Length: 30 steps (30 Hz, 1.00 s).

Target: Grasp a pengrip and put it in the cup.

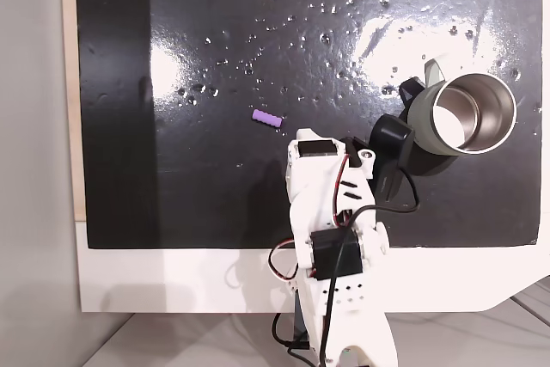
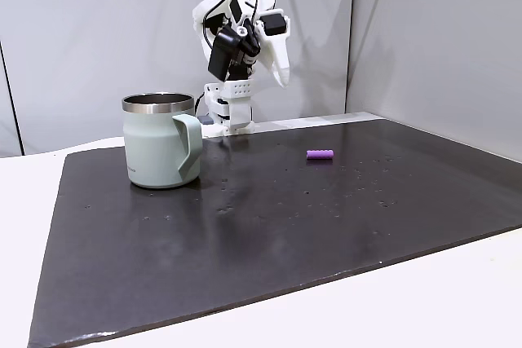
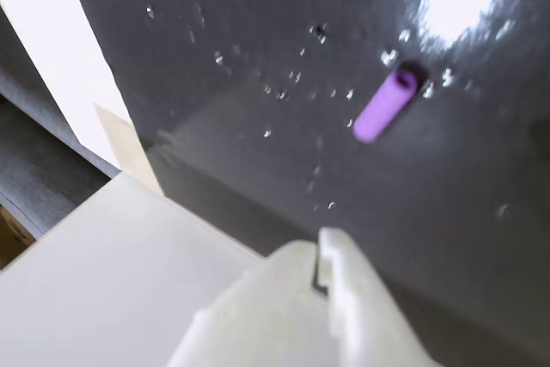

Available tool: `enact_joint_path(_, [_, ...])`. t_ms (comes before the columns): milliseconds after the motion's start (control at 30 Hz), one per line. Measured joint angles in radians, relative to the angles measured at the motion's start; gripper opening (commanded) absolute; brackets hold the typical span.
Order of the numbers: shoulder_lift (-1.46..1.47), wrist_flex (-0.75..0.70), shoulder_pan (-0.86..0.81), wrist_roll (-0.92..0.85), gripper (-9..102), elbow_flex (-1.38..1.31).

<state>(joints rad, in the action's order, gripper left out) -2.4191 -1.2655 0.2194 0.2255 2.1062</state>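
- Two things of interest lie on the black, shiny, slightly pitted mat (image 1: 215, 6): a tiny purple ribbed cylinder, the pengrip (image 1: 266, 118), and a grey-green mug with a steel inside and rim, the cup (image 1: 430, 122).
- Seen from above in a fixed view, the pengrip lies on its side near the middle of the mat, just above the white arm (image 1: 331, 238), and the cup stands well apart from it at the right edge of the mat.
- From the low fixed view the sides are reversed: the cup (image 2: 159, 152) stands upright at the left with its handle turned to the right, and the pengrip (image 2: 320, 154) lies flat at the right, nothing touching it.
- This low view also shows the arm (image 2: 241, 46) folded up high at the far edge of the mat, well above the surface; the view from above does not make this height clear.
- Only the view from above lets one look into the cup, where the steel inside shows nothing in it.
- At the bottom of the wrist view the white gripper (image 3: 320, 251) has its two fingertips pressed together with only a thin dark line between them, and it holds nothing.
- The pengrip (image 3: 385, 107) in the wrist view lies ahead of the fingertips, up and to the right, tilted, apart from them on the mat.
- A white table (image 2: 457, 299) carries the mat.
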Motion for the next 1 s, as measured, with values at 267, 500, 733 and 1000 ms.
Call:
enact_joint_path(267, [0.353, -0.153, 0.078, 0.310, 19, -0.298])
enact_joint_path(500, [0.555, -0.152, 0.104, 0.405, 27, -0.360])
enact_joint_path(733, [0.739, -0.147, 0.146, 0.459, 28, -0.413])
enact_joint_path(1000, [0.893, -0.141, 0.179, 0.482, 29, -0.472])
